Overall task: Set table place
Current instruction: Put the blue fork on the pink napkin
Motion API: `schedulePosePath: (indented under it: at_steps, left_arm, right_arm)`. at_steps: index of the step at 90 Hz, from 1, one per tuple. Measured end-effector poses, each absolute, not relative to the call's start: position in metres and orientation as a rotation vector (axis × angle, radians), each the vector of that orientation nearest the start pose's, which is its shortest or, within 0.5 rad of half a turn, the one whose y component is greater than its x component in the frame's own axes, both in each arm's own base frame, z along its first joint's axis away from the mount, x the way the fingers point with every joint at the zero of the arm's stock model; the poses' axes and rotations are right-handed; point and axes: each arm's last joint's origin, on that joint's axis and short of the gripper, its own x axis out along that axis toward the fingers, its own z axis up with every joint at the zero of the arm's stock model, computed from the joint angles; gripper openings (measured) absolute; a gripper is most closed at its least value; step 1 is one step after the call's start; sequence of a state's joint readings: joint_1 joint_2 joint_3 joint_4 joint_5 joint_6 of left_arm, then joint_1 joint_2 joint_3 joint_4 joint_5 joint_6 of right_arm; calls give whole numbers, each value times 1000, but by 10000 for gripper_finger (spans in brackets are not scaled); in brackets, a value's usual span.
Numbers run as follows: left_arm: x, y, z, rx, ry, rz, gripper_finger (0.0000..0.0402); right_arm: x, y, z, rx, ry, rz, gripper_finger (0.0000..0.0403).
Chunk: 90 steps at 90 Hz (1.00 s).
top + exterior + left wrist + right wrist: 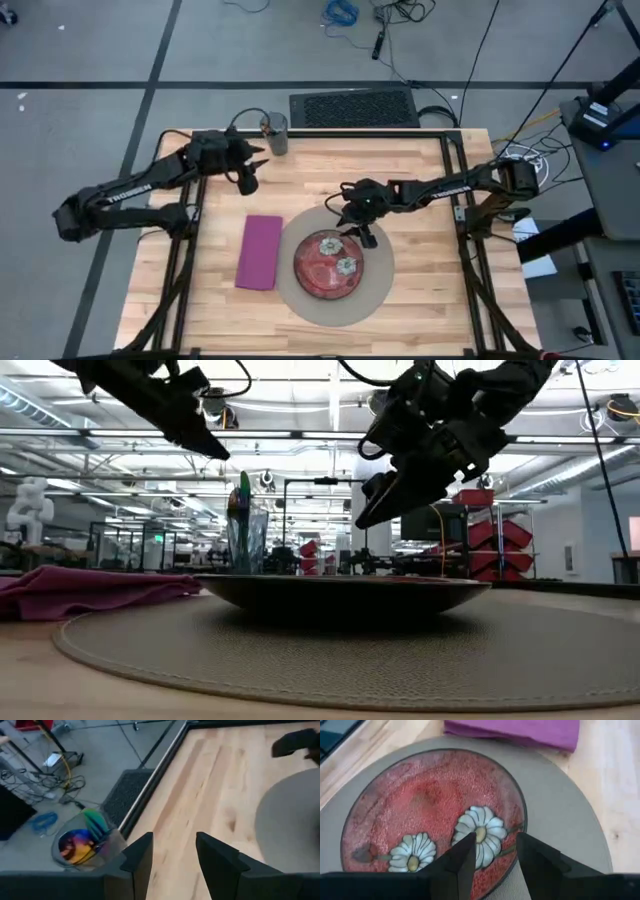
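A red plate (pixel 329 264) painted with white daisies (pixel 476 827) lies on a round beige mat (pixel 372 300) in the middle of the table (pixel 420 170). A folded purple napkin (pixel 259 252) lies flat on the wood just left of the mat. A clear glass (pixel 275 132) holding colourful utensils (pixel 82 842) stands at the table's far edge. My left gripper (pixel 250 180) hovers open beside the glass, a little nearer than it. My right gripper (pixel 362 235) hangs open above the plate's far rim, clear of it (pixel 375 505).
A black metal rail (pixel 455 160) frames the tabletop. A dark mesh mat (pixel 352 108) lies on the floor behind the far edge, with cables around it. Bare wood shows to the right of the mat (pixel 430 260) and along the far side between the arms.
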<state>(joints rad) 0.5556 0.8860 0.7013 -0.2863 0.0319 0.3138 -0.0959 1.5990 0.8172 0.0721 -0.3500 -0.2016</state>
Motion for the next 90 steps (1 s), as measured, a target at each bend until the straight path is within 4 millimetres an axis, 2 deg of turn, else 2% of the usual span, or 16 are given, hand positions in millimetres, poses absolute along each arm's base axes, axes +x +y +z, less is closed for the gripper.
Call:
schedulePosePath:
  at_steps: [33,74,90]
  left_arm:
    - [168,131,269,201,542,467,138]
    - [167,152,264,252,550,526,138]
    - [170,158,254,236,599,506,137]
  right_arm:
    - [316,-20,175,-26,606,328,130]
    - [316,-19,176,-11,603,347,130]
    - [312,-19,170,-6,604,346,130]
